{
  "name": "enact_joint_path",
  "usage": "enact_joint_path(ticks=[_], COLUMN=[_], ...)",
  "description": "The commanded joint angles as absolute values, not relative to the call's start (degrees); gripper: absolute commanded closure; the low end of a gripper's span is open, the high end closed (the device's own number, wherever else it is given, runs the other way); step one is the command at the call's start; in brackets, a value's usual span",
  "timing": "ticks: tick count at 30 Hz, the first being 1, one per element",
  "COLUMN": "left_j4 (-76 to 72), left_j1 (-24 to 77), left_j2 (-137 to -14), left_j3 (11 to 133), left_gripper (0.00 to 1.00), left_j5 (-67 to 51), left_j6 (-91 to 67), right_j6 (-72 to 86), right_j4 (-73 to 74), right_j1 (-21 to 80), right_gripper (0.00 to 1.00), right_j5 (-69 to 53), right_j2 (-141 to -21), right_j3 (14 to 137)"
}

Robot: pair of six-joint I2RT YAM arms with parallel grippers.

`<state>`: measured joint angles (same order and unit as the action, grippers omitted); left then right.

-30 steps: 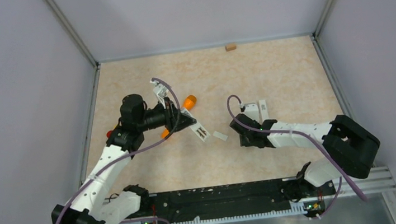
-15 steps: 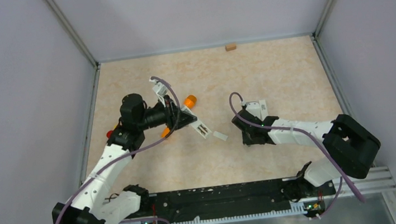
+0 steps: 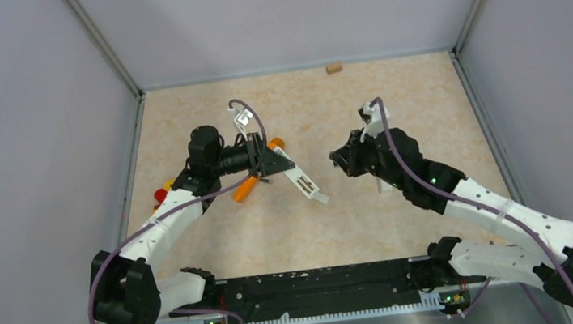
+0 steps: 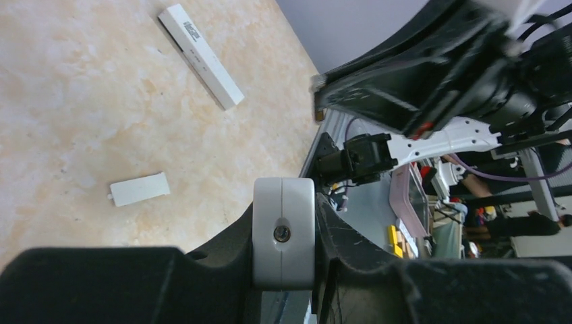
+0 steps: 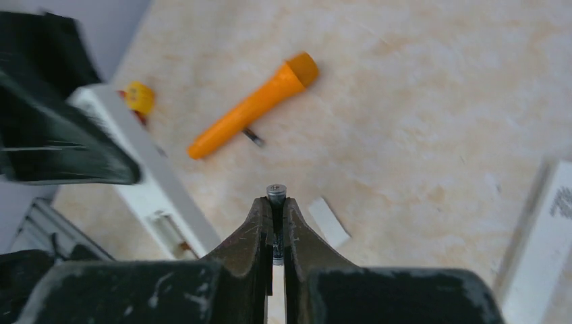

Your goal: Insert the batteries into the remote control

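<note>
Small thin part in right tool [image 5: 274, 202], wrist view

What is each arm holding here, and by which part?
Right fingers pinch a small thin part around its body, one end poking out. Left fingers grip the remote control near one end.
</note>
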<state>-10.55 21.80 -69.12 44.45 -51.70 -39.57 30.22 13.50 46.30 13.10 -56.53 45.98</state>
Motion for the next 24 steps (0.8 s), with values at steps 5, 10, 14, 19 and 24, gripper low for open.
enact_joint_path(ticks=[5, 10, 14, 19, 24], left_j4=[-17.4, -21.8, -25.0, -29.0, -29.0], left_j1=[21.9, 21.9, 21.9, 21.9, 21.9], left_j2=[-71.4, -71.3, -71.2, -71.2, -70.9], left_j3=[49.9, 49.5, 49.1, 49.0, 49.3], left_gripper=[1.0, 1.0, 1.0, 1.0, 1.0], left_j5=[-60.0, -60.4, -59.4, -60.2, -60.2], left_j6=[-46.0, -50.5, -54.8, -58.1, -58.8], right_j6=[20.1, 15.7, 11.7, 10.0, 8.2], right_j4=[-5.0, -3.4, -2.2, -0.5, -0.7], right_j1=[47.6, 52.9, 58.1, 59.7, 59.6], right_gripper=[1.0, 1.0, 1.0, 1.0, 1.0], right_j5=[-5.5, -3.8, -0.3, 3.2, 3.5], right_j2=[-51.9, -54.2, -55.0, -54.9, -53.4], right_j3=[51.0, 53.9, 54.6, 53.9, 52.3])
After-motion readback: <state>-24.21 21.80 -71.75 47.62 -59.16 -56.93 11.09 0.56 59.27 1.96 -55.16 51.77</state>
